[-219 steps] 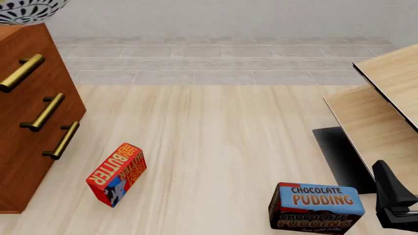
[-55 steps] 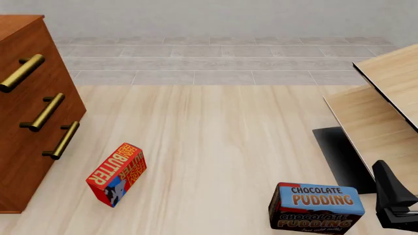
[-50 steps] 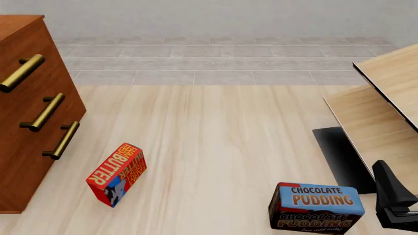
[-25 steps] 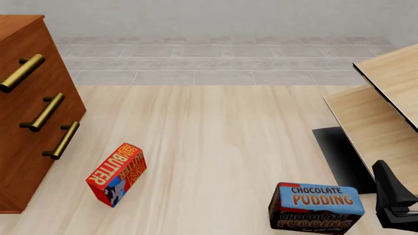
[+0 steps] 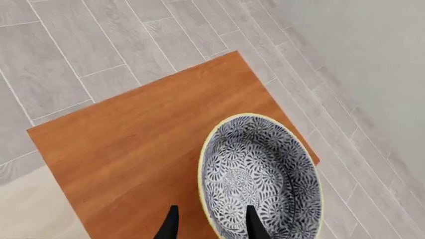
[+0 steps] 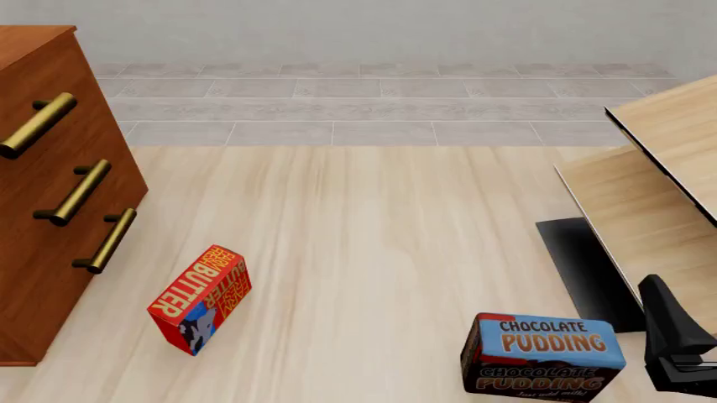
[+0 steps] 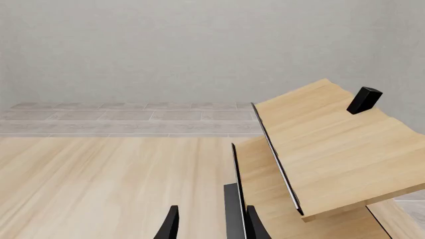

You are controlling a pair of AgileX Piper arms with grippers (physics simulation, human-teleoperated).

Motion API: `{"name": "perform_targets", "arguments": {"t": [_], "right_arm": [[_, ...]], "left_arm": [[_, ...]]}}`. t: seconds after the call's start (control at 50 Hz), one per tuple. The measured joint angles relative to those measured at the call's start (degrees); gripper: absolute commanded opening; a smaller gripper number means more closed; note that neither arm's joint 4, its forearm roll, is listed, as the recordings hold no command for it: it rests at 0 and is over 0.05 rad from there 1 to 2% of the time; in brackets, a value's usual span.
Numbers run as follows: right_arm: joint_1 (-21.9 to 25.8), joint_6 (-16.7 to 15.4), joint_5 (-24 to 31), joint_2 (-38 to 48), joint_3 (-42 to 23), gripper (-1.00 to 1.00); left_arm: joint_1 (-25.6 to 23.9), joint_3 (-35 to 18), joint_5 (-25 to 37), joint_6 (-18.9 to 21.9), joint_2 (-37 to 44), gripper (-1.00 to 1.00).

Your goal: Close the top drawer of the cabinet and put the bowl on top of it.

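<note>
The blue-and-white floral bowl (image 5: 262, 179) with its pale yellowish rim sits on the reddish-brown top of the cabinet (image 5: 133, 144), near its far corner. My left gripper (image 5: 211, 221) hangs open above it, one finger over the wood and the other over the bowl's inside, with the near rim between them. In the front view the cabinet (image 6: 56, 210) stands at the left, and the top drawer (image 6: 39, 124) lies flush with the two drawers below it. The bowl and left gripper are outside that view. My right gripper (image 7: 211, 221) is open and empty at the front right (image 6: 677, 353).
A red butter box (image 6: 200, 298) stands tilted on the table in front of the cabinet. A blue chocolate pudding box (image 6: 543, 357) sits close to the right gripper. Pale light-wood furniture (image 6: 661, 168) with a dark panel (image 6: 583, 269) fills the right side.
The bowl, seen at the front view's top-left corner 4.4 s ago, has left that view. Over the last second nothing there has moved.
</note>
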Motion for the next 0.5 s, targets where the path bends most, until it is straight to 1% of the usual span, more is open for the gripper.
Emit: {"name": "perform_targets", "arguments": {"t": [0.22, 0.5], "right_arm": [[0.0, 0.0, 0.0, 0.0, 0.0, 1.00], [0.0, 0.0, 0.0, 0.0, 0.0, 1.00]], "left_arm": [[-1.8, -2.6, 3.2, -1.9, -2.8, 1.00], [-2.3, -3.8, 5.4, -2.6, -5.4, 1.00]]}}
